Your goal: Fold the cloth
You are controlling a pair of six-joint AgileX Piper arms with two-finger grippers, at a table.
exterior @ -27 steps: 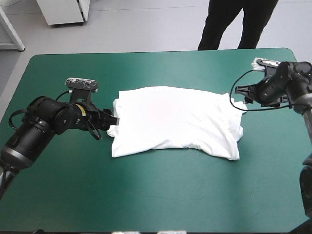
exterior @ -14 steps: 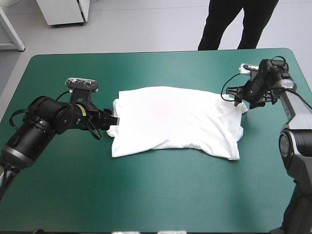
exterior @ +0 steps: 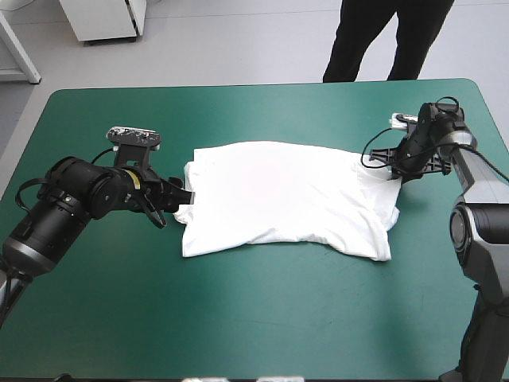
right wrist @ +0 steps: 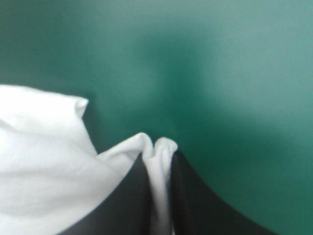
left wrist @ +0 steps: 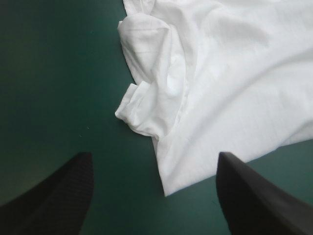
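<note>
You have one table (exterior: pixel 262 84) in view, its top under a teal-green cover (exterior: pixel 262 318), matte and flat. Far corners at 11 and 1 o'clock are rounded; far edge straight between them. Widest bare stretch: 4 through 8 o'clock. Left wrist view: a tiny pale speck (left wrist: pixel 87 128) on the cover. Right wrist view: a soft darker patch (right wrist: pixel 168 83) on it.

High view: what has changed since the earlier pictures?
The right arm swung in from the table's right edge; the right gripper is now shut on the T-shirt at its right end. The left gripper stayed open at the sleeve, the T-shirt spread flat.
</note>
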